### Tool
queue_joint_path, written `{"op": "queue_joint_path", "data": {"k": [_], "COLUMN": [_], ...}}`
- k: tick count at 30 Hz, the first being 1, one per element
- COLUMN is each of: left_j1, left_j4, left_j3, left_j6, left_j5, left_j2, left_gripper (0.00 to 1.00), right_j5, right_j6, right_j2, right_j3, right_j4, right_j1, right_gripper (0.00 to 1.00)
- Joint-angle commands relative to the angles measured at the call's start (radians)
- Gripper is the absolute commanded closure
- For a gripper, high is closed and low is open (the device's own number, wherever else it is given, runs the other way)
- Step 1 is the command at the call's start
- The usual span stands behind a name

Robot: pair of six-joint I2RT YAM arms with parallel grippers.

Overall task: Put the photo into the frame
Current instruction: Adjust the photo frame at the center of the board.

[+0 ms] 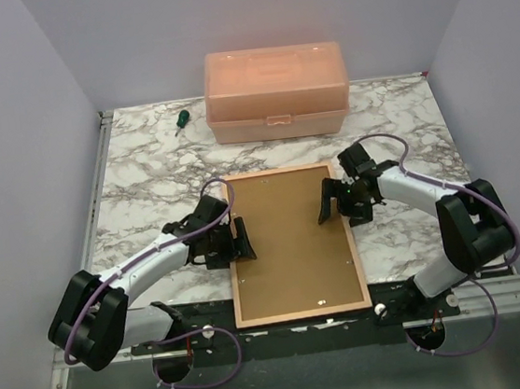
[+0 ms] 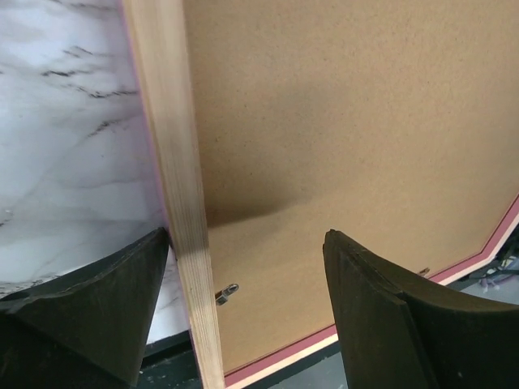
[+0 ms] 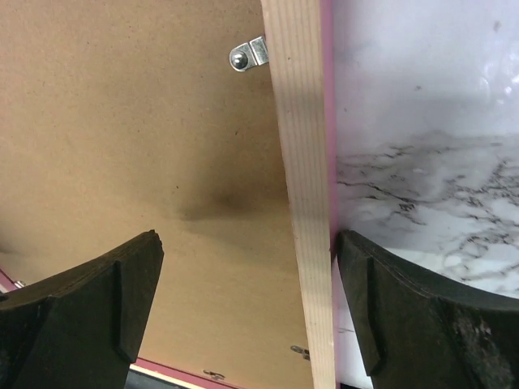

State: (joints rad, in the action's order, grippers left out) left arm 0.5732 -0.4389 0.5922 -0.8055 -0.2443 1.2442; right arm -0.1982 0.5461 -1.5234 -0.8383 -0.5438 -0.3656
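The left claw (image 1: pixel 233 242) is spread open astride one long rail of the frame (image 1: pixel 237 296): its outer finger sits close against the rail's pink edge over the marble counter (image 1: pixel 144 170), and its inner finger stands over the brown backing board (image 1: pixel 294 247). The right claw (image 1: pixel 339 206) is likewise released and grips nothing, straddling the opposite rail. Between the two claws the frame lies face down, pale wood up. A metal turn clip (image 3: pixel 247 55) sits ahead of the right claw. Beyond both claws stand an orange plastic box (image 1: pixel 276 89) and a green-handled screwdriver (image 1: pixel 179 119).
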Motion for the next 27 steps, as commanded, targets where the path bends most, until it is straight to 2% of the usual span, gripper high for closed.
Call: {"op": "queue_joint_path", "data": {"k": [1,12,21,23,27], "left_j1": [0.059,0.149,0.26,0.298,0.333], "left_j4": [0.019,0.057,0.105,0.133,0.18], "left_j3": [-0.01,-0.026,0.026,0.037,0.035], "left_j6": [-0.059,-0.155,-0.226,-0.245,-0.275], "left_j5": [-0.039,-0.056,-0.062,-0.071,-0.094], "left_j2": [-0.028,-0.109,-0.075,-0.058,-0.036], "left_gripper": [0.23,0.23,0.24,0.23,0.22], "right_j5": [-0.068,-0.046,-0.025,0.004,0.162], "right_j6": [0.008,-0.029,-0.056,-0.064,-0.084], "right_j2": [-0.093,-0.281,-0.405,-0.42,-0.413], "right_j3": [-0.088,-0.375,-0.526,-0.551,-0.574], "right_j4": [0.044,0.007,-0.025,-0.047,-0.115], "right_j1": [-0.054,-0.098,-0.115,-0.116,-0.116], "right_gripper": [0.05,0.05,0.04,0.04,0.0]}}
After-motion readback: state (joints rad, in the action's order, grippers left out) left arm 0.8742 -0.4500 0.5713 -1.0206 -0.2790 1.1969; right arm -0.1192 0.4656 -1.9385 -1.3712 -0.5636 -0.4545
